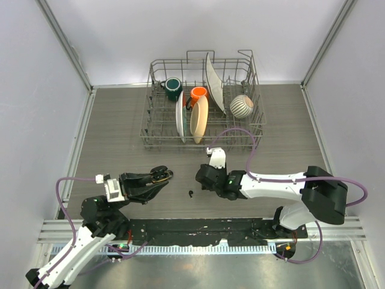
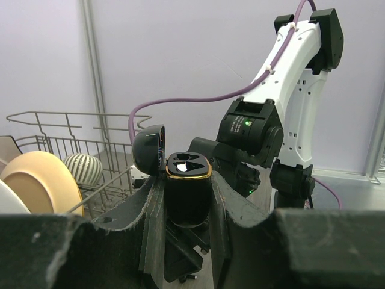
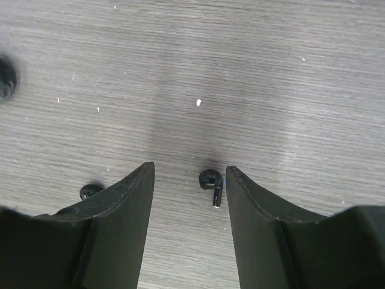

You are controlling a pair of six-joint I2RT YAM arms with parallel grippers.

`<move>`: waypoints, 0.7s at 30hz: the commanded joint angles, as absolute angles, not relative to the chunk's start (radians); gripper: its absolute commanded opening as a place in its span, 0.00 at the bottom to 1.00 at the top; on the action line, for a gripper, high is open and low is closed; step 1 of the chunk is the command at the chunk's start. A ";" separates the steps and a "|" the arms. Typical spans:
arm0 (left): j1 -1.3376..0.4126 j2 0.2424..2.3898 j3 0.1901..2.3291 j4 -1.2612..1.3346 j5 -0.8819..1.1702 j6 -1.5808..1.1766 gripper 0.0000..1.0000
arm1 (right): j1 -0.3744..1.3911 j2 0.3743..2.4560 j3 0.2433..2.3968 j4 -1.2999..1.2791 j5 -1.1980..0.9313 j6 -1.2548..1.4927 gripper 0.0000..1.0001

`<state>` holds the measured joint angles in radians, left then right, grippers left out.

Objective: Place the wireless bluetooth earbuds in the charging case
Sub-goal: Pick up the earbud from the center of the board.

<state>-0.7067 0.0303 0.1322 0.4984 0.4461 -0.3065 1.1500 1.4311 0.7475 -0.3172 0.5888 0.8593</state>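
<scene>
My left gripper is shut on the black charging case, held upright above the table. The case has a gold rim, and its lid is open to the left. My right gripper is open and points down at the table. One tiny black earbud lies between its fingers, close to the right finger. A second earbud shows partly behind the left finger. In the top view a small black earbud lies on the table between the two grippers, with the right gripper to the right of it.
A wire dish rack stands at the back. It holds a green mug, an orange mug, plates and a striped bowl. The end of the held charging case shows at the left edge of the right wrist view.
</scene>
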 commanded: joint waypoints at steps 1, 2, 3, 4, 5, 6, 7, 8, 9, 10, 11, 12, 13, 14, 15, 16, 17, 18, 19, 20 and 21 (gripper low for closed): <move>-0.709 0.028 0.175 0.519 0.454 -0.301 0.00 | 1.154 1.419 0.810 -0.316 0.601 0.689 0.56; -0.709 0.026 0.176 0.512 0.453 -0.299 0.00 | 1.152 1.420 0.810 -0.316 0.591 0.664 0.56; -0.709 0.023 0.176 0.509 0.453 -0.299 0.00 | 1.155 1.411 0.818 -0.334 0.591 0.651 0.56; -0.709 0.020 0.178 0.508 0.453 -0.299 0.00 | 1.155 1.399 0.816 -0.345 0.619 0.675 0.56; -0.709 0.017 0.178 0.505 0.448 -0.304 0.00 | 1.157 1.381 0.807 -0.339 0.626 0.683 0.56; -0.709 0.015 0.176 0.505 0.443 -0.307 0.00 | 1.154 1.355 0.766 -0.275 0.609 0.663 0.59; -0.707 0.012 0.175 0.506 0.443 -0.308 0.00 | 1.155 1.303 0.741 -0.237 0.571 0.610 0.60; -0.709 0.012 0.173 0.515 0.445 -0.313 0.00 | 1.152 1.281 0.723 -0.223 0.571 0.623 0.61; -0.710 0.011 0.169 0.525 0.445 -0.314 0.00 | 1.147 1.266 0.709 -0.238 0.568 0.639 0.65; -0.709 0.012 0.164 0.534 0.445 -0.316 0.00 | 1.140 1.253 0.709 -0.256 0.555 0.658 0.66; -0.709 0.011 0.161 0.554 0.443 -0.318 0.00 | 1.128 1.256 0.715 -0.273 0.520 0.658 0.67; -0.709 0.011 0.153 0.563 0.439 -0.319 0.00 | 1.120 1.262 0.721 -0.302 0.512 0.658 0.67; -0.709 0.012 0.150 0.571 0.428 -0.321 0.00 | 1.121 1.270 0.721 -0.301 0.497 0.632 0.66; -0.709 0.012 0.147 0.583 0.423 -0.322 0.00 | 1.120 1.288 0.716 -0.295 0.465 0.618 0.66; -0.709 0.012 0.144 0.586 0.419 -0.321 0.00 | 1.120 1.299 0.715 -0.288 0.451 0.608 0.66; -0.709 0.012 0.146 0.586 0.417 -0.319 0.00 | 1.120 1.308 0.713 -0.287 0.443 0.597 0.66; -0.709 0.012 0.147 0.583 0.417 -0.315 0.00 | 1.120 1.330 0.713 -0.284 0.442 0.592 0.66; -0.709 0.012 0.149 0.580 0.419 -0.308 0.00 | 1.120 1.339 0.713 -0.284 0.446 0.585 0.66; -0.709 0.014 0.150 0.581 0.425 -0.305 0.00 | 1.118 1.347 0.715 -0.284 0.445 0.578 0.66; -0.709 0.012 0.150 0.577 0.426 -0.304 0.00 | 1.118 1.359 0.716 -0.284 0.446 0.574 0.65; -0.709 0.012 0.153 0.575 0.425 -0.301 0.00 | 1.112 1.362 0.715 -0.284 0.454 0.572 0.64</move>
<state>-0.7067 0.0216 0.1322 0.5297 0.4370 -0.3099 1.1191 1.3426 0.7124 -0.3000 0.4606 0.6170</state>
